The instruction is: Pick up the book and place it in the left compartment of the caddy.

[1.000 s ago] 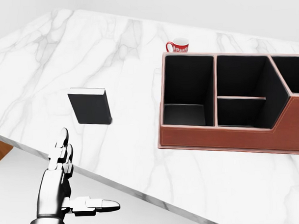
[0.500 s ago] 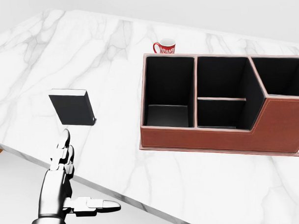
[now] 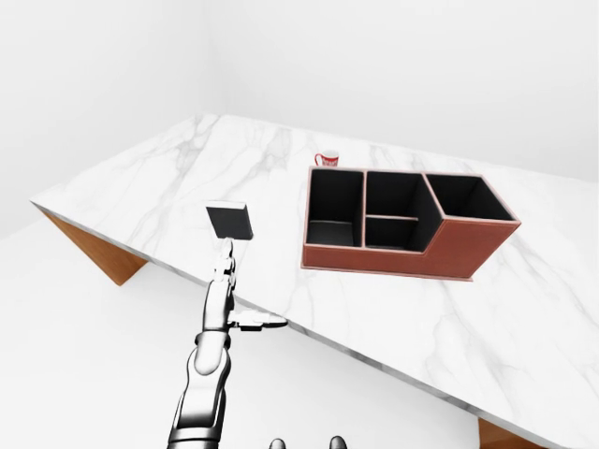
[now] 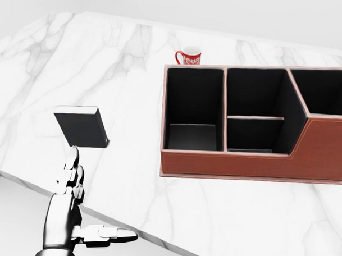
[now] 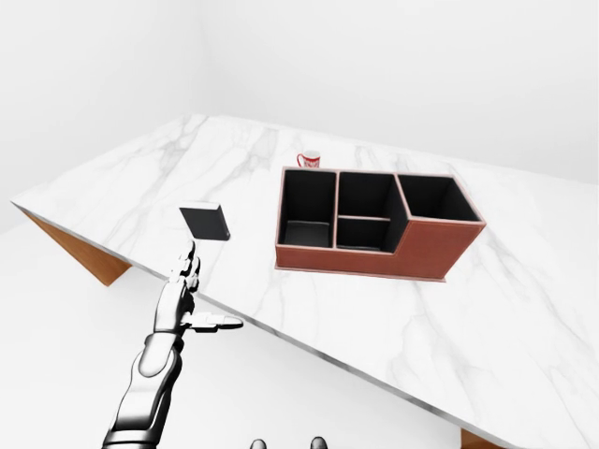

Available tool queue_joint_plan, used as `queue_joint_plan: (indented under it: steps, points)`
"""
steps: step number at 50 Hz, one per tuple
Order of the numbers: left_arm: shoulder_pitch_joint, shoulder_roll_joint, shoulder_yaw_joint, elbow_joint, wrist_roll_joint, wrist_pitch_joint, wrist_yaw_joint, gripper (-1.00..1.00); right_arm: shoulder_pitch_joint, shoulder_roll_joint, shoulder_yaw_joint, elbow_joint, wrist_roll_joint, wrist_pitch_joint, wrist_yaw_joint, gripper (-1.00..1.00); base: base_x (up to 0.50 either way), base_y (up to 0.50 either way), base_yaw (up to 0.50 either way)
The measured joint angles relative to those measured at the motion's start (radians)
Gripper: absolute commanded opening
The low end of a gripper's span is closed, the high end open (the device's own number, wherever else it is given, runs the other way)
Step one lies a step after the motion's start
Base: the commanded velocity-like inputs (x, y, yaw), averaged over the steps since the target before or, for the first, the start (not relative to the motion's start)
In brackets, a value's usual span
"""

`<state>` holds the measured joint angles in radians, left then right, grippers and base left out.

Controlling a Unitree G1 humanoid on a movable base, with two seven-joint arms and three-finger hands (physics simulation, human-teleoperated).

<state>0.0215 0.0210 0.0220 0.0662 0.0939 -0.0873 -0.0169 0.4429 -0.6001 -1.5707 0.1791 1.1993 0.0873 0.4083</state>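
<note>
A black book (image 4: 81,126) stands upright on the white marble table (image 4: 119,79), left of centre in the head view. My left hand (image 4: 95,198) is open, fingers (image 4: 70,173) straight and thumb spread to the right. It hovers over the table's near edge, just below the book and apart from it. The brown caddy (image 4: 239,162) with a black inside stands to the right. Its left compartment (image 4: 195,133) holds nothing. My right hand does not show in any view.
A red and white mug (image 4: 189,55) stands just above the caddy's left corner. The table's near edge (image 4: 124,228) runs diagonally down to the right, with white floor below it. Wooden table sides (image 3: 94,253) show at the left corner.
The whole picture has shifted: book, caddy and mug sit further left and slightly lower, so the camera has moved. My left hand keeps its place and pose in the view.
</note>
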Motion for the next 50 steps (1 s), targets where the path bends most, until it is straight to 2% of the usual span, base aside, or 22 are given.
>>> queue_joint_plan:
  steps: [50]
  points:
    - [-0.005,0.001,0.001,0.012,0.004,0.000,0.004,1.00,-0.003,-0.001,0.000,0.003,-0.013,0.000,0.001,1.00,0.17,0.09,0.00]
